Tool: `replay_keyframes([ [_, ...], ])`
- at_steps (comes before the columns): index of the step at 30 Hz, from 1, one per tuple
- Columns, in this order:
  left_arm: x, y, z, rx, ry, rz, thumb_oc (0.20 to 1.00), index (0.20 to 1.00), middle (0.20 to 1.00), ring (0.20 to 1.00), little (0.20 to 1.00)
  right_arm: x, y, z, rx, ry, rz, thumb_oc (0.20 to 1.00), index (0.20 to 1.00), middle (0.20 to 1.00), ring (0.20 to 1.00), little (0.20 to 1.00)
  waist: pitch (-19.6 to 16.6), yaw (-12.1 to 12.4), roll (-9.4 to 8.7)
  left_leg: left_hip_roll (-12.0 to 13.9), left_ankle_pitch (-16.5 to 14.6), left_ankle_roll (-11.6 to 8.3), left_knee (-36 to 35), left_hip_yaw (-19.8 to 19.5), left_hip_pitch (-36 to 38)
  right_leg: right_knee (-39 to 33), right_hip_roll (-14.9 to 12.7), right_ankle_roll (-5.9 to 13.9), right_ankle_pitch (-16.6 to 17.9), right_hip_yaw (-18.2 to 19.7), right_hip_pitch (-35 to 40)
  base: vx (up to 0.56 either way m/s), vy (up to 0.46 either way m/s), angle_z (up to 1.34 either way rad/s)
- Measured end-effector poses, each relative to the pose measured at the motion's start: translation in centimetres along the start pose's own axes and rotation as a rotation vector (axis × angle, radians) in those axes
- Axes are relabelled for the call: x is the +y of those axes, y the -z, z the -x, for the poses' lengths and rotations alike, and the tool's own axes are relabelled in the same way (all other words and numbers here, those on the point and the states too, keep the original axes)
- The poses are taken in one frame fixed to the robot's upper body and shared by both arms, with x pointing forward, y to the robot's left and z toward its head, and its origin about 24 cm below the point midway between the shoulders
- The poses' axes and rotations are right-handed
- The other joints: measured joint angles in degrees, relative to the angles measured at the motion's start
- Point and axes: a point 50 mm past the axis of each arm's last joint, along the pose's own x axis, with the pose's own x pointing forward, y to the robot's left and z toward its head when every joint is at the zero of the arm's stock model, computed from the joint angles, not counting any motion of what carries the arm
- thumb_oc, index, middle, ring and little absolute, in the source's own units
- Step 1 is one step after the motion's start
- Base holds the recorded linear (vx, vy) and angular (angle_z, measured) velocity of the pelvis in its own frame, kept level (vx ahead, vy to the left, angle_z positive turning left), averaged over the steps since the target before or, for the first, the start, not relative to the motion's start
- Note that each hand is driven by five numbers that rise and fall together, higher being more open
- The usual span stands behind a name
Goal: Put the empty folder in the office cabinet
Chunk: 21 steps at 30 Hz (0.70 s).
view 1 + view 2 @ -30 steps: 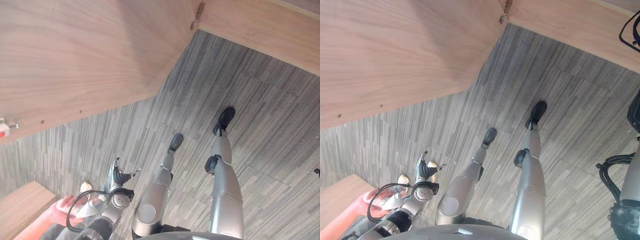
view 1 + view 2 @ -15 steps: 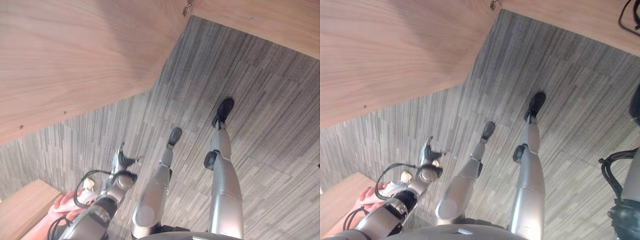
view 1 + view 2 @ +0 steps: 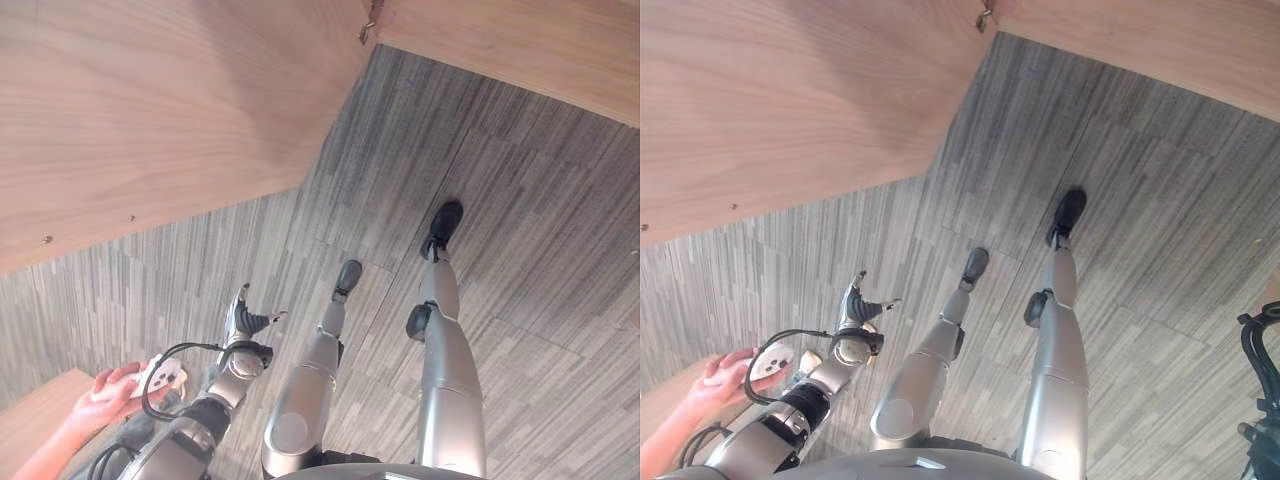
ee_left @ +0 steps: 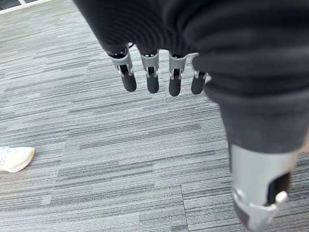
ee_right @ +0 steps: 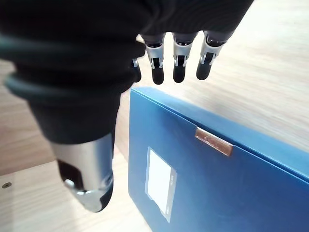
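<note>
At the far left, a person's hand with a small white device is seen beside a low wooden surface. Just right of it, the left hand hangs over open grey carpet, its fingers straight, spread and holding nothing; a white shoe lies well apart. Wooden cabinet panels bound the carpet above. In the right wrist view, the right hand is held over a blue folder standing upright on wood, its long edge running diagonally; the fingers are straight, not touching it.
</note>
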Motion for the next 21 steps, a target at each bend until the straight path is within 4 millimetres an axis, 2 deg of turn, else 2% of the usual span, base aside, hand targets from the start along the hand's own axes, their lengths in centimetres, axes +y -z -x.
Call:
replay_keyframes([
  [9,-0.1,0.3,0.1,0.015,0.001,0.000,1.000,1.000,1.000,1.000,1.000,0.7,1.2,0.6,0.019,-0.028,0.028,1.000,1.000,1.000,1.000,1.000,0.07,-0.87,-0.20,0.43,0.08,-0.16,-0.01,0.02,-0.06,0.01,0.33,0.08,0.02,-0.10,0.00,0.00,0.000,0.00],
  [12,0.0,0.7,0.1,0.028,0.000,-0.005,1.000,1.000,1.000,1.000,1.000,1.2,2.0,0.9,0.026,-0.076,0.133,1.000,1.000,1.000,1.000,1.000,0.05,-1.02,-0.40,0.46,0.11,-0.22,-0.01,0.00,-0.11,0.00,0.33,0.08,0.03,-0.14,0.00,0.00,0.000,0.00],
  [13,0.1,0.7,0.1,0.029,0.000,-0.007,1.000,1.000,1.000,1.000,1.000,1.3,2.5,1.0,0.012,-0.105,0.239,1.000,1.000,1.000,1.000,1.000,0.03,-1.01,-0.45,0.46,0.12,-0.23,-0.01,-0.02,-0.13,0.00,0.33,0.07,0.03,-0.15,0.00,0.00,0.000,0.00],
  [16,0.6,0.5,0.0,0.010,0.005,-0.020,1.000,1.000,1.000,1.000,1.000,1.1,4.7,1.3,-0.040,-0.198,0.727,1.000,1.000,1.000,1.000,1.000,-0.14,-0.73,-0.92,0.47,0.13,-0.25,-0.01,0.02,-0.48,-0.02,0.33,0.10,0.07,-0.17,-0.10,0.01,-0.018,0.00],
  [18,1.0,0.4,0.0,-0.001,0.011,-0.027,1.000,1.000,1.000,1.000,1.000,0.4,6.3,1.4,-0.092,-0.252,1.042,1.000,1.000,1.000,1.000,1.000,-0.38,-0.48,-1.27,0.61,0.13,-0.25,-0.04,0.16,-0.35,-0.38,0.53,0.81,-0.22,-0.09,-0.11,-0.02,-0.015,-0.04],
  [19,1.4,-0.3,-0.1,-0.037,0.014,-0.024,1.000,1.000,1.000,1.000,1.000,-0.3,6.3,1.0,-0.130,-0.249,1.201,1.000,1.000,1.000,1.000,1.000,-0.43,0.63,-1.37,0.72,0.14,-0.26,0.00,0.18,-0.63,-0.77,0.70,0.95,0.22,-0.09,-0.25,-0.02,-0.010,-0.03],
  [21,1.6,-0.5,-0.1,-0.046,0.016,-0.027,1.000,1.000,1.000,1.000,1.000,-0.4,5.9,0.8,-0.158,-0.249,1.284,1.000,1.000,1.000,1.000,1.000,-0.43,1.11,-1.38,0.86,0.16,-0.30,-0.01,0.00,-0.94,-0.73,0.77,1.11,0.36,-0.18,-0.47,0.00,0.000,0.00],
])
